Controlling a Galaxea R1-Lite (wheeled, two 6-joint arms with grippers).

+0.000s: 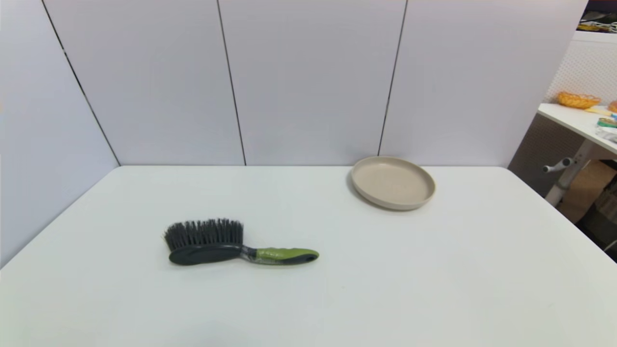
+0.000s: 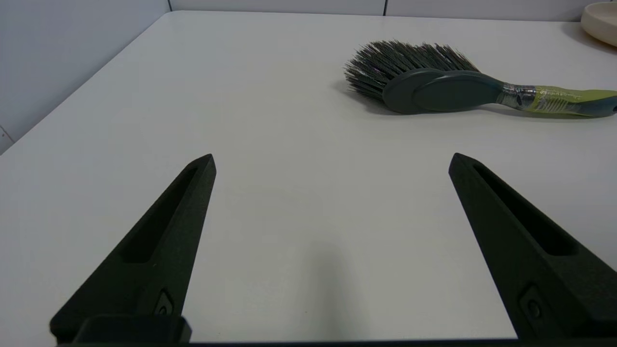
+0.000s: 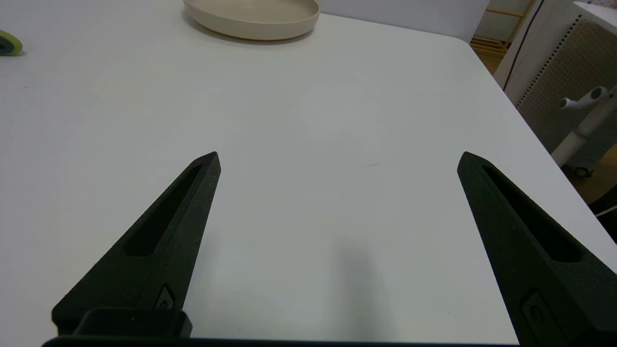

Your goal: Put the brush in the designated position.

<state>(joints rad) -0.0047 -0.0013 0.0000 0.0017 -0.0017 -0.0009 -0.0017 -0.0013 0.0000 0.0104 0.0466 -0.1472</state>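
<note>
The brush (image 1: pixel 231 246) lies on its side on the white table, left of centre, dark bristles pointing toward the back wall and its olive-green handle (image 1: pixel 287 255) pointing right. It also shows in the left wrist view as brush (image 2: pixel 448 82), well beyond my left gripper (image 2: pixel 332 161), which is open over bare tabletop at the near left. The right gripper (image 3: pixel 337 159) hangs open above bare table at the near right; only the handle's tip (image 3: pixel 8 43) shows there. Neither arm appears in the head view. The designated position has no mark that I can see.
A beige plate (image 1: pixel 393 182) sits at the back right near the wall, also seen as plate (image 3: pixel 253 17). Grey wall panels close off the back and left. The table's right edge (image 1: pixel 564 212) drops off toward another desk and stand.
</note>
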